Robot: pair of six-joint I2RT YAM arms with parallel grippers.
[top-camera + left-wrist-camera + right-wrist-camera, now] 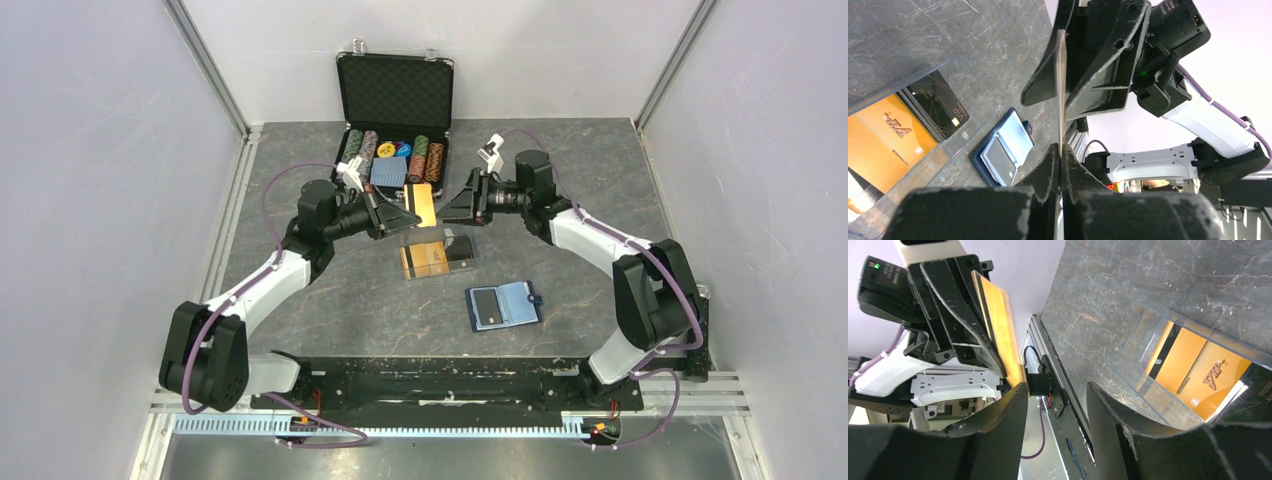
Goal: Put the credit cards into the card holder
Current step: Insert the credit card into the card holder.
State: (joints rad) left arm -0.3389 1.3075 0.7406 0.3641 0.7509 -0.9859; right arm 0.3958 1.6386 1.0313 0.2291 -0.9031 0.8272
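Gold credit card [425, 205] being pinched tight in left claw [405, 213] above tabletop [330, 300], right claw [447, 208] part open at its free edge.

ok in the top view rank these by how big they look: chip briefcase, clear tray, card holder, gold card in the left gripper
1. chip briefcase
2-3. clear tray and card holder: too alike to rank
4. gold card in the left gripper, smallest, though seen tilted
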